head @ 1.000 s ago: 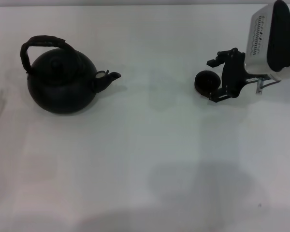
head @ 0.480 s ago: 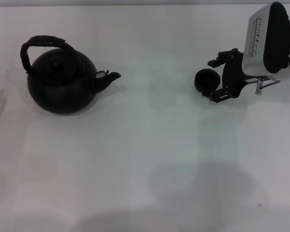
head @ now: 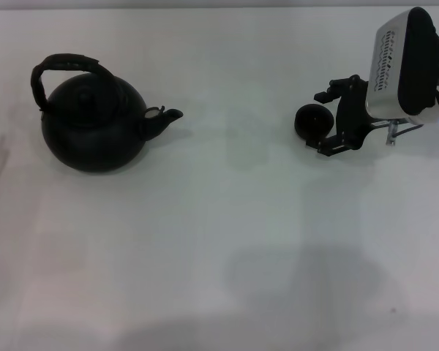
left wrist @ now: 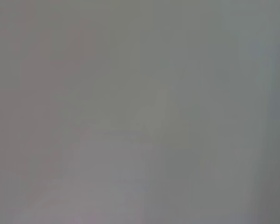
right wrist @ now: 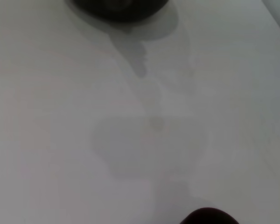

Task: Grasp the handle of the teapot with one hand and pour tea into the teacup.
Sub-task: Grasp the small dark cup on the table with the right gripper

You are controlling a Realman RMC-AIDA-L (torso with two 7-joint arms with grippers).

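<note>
The right gripper [head: 331, 121] has barely shifted at the cup [head: 312, 121], two o'clock; grip unclear; teapot [head: 94, 123] untouched at ten.

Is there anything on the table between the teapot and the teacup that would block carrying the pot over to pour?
Nothing visible does. The table is bare between the teapot and the teacup. The right tool sits against the cup's far side, not in that path.

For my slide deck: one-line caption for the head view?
Right end effector beside the teacup; teapot, handle free, stands apart across the white table.
</note>
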